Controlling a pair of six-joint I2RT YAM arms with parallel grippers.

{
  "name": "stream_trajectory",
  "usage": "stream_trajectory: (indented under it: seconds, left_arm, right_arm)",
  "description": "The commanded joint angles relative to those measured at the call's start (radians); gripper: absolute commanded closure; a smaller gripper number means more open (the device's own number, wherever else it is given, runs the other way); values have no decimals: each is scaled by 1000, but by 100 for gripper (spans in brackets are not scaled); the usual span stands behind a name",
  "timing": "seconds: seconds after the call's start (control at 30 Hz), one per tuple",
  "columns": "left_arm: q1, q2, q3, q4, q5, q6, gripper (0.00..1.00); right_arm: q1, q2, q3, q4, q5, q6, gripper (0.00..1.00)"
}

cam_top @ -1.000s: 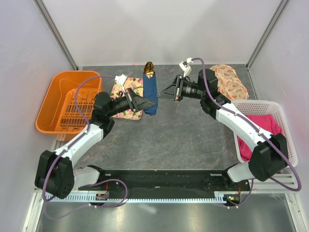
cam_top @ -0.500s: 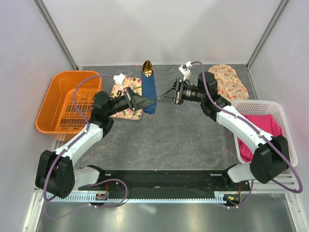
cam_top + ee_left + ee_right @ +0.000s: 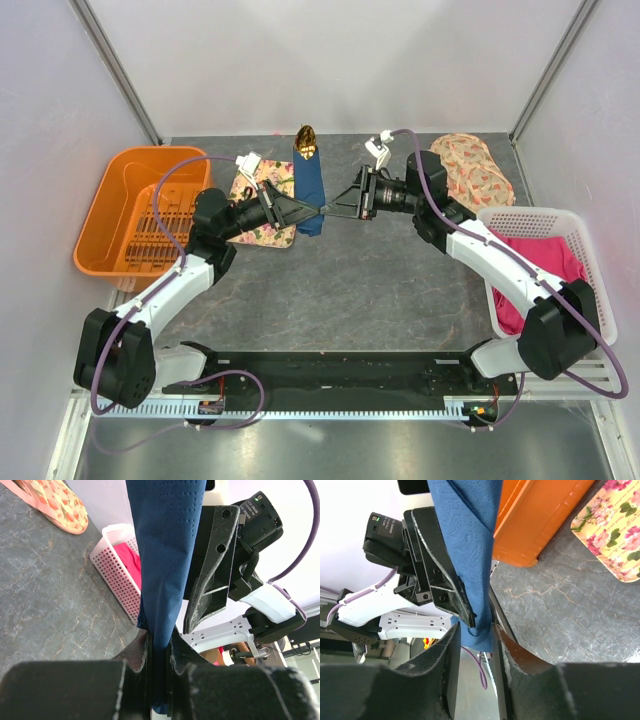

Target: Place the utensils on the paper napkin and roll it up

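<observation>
The paper napkin is a rolled dark navy bundle held above the table, and the gold ends of the utensils stick out of its far end. My left gripper is shut on the roll's near end; in the left wrist view the napkin runs up from between the jaws of this gripper. My right gripper faces it from the right, open. Its jaws stand on either side of the napkin's tip, with a gap on one side.
An orange basket stands at the left, with a floral tray under the left gripper. A white basket with a pink cloth sits at the right, and a floral cloth lies at the back right.
My right gripper's jaws have gone from shut to open, and its tips have stayed close to the roll's near end. The left gripper has kept its grip.
</observation>
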Motion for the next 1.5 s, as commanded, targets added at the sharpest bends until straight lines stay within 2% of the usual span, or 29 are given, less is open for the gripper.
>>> stream_trajectory:
  seconds: [0.0,0.03,0.1,0.17,0.27,0.3,0.4,0.5,0.67,0.77,0.9,0.97,1.07,1.1,1.2,1.37,1.47]
  left_arm:
    - [3,-4,52,86,-1,-6,98]
    - [3,-3,53,89,-1,-8,98]
    - [3,-3,55,91,-1,-6,98]
    - [3,-6,52,91,2,-8,98]
    - [4,-12,46,91,11,-5,98]
    - [4,-14,42,91,17,-3,98]
    - [3,-23,30,96,37,0,98]
    - [1,-29,16,102,54,-5,98]
    - [-9,-32,-8,126,89,-25,98]
    - [-15,-34,-16,134,98,-34,98]
    - [-16,-31,-14,146,104,-40,98]
    - [-14,-29,-14,148,108,-43,98]
    - [-14,-20,-19,148,115,-51,98]
    - [-14,-18,-20,148,115,-55,98]
    - [-14,-20,-24,146,106,-52,98]
    - [-12,-41,-14,93,77,-13,96]
    - [-5,-47,-4,50,54,14,82]
  right_arm:
    - [12,0,-1,48,-19,12,68]
    - [12,1,-2,49,-20,12,83]
    - [12,2,-5,55,-20,13,99]
    - [12,0,-5,55,-16,13,100]
    - [9,0,5,45,-19,6,72]
    - [6,0,13,40,-19,1,56]
    - [-9,3,48,23,-14,-22,40]
    - [-14,26,108,0,-5,-50,34]
    - [-14,69,169,5,-5,-56,34]
    - [-6,95,179,26,-6,-34,38]
    - [3,104,171,51,-3,-10,51]
    - [6,106,162,72,-5,4,53]
    - [8,104,154,95,-6,21,67]
    - [8,106,154,95,-6,23,78]
    - [9,100,150,97,-2,19,100]
    - [9,87,131,114,1,26,100]
    - [8,78,122,127,3,33,100]
